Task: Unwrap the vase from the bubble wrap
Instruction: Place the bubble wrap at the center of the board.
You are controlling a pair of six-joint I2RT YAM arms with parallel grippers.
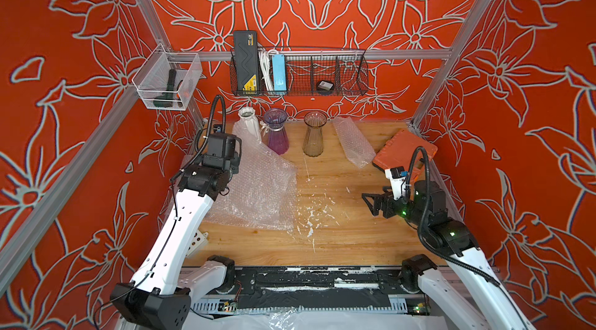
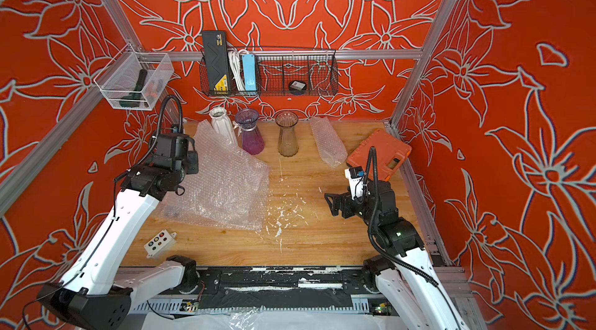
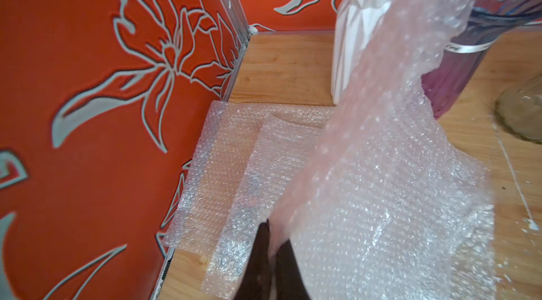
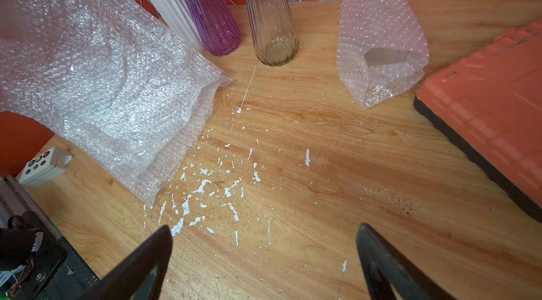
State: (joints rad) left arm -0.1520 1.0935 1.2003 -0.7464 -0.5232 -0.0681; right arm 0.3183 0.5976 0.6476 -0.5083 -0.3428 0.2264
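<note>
Far-left corner of the table: your left gripper [image 3: 271, 235] is pinched tight on an edge of the bubble wrap [image 3: 366, 181]. The dark fingers [image 3: 258, 254] meet with the film caught between them.

- The held sheet rises from the fingers and leans against the white vase [image 3: 355, 34]. It covers one side up to the rim; the mouth shows bare.
- More sheets lie flat on the wood beneath, loosely stacked, reaching the left wall.
- In both top views the white vase stands upright at the back, and the wrap spreads from it toward the table's middle.
- Purple vase [image 1: 276, 133] stands just beside the white one. Amber vase [image 1: 313, 135] stands apart, further right. Both are upright and bare.
- Hollow tube of wrap [image 1: 353, 143] lies between the amber vase and the orange case [image 1: 407, 150].
- Your right gripper [image 4: 264, 231] stands with jaws wide apart and nothing between them. It hangs over bare wood flecked with white, well apart from the wrap.
</note>
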